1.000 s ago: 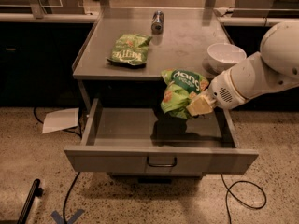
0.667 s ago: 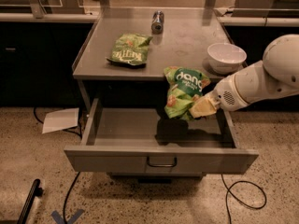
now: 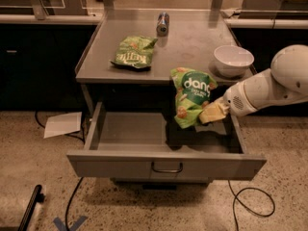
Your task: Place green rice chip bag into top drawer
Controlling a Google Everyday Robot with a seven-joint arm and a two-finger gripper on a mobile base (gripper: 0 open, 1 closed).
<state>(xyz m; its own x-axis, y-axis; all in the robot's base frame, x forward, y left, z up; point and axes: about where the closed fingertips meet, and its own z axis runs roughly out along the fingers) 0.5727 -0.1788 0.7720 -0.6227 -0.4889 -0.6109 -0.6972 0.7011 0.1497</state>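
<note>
The green rice chip bag is puffy and bright green with white lettering. It hangs tilted above the right part of the open top drawer, in front of the table's edge. My gripper reaches in from the right and is shut on the bag's lower right corner. The white arm stretches off to the right. The drawer is pulled out, with a small dark handle at the centre of its front panel. Its inside looks empty.
A flatter, paler green bag lies on the grey table top. A can lies at the back and a white bowl stands at the right edge. A sheet of paper and cables lie on the floor.
The bag and gripper have moved slightly down and to the right above the drawer. The bag stands more upright now, with its lettering facing the camera.
</note>
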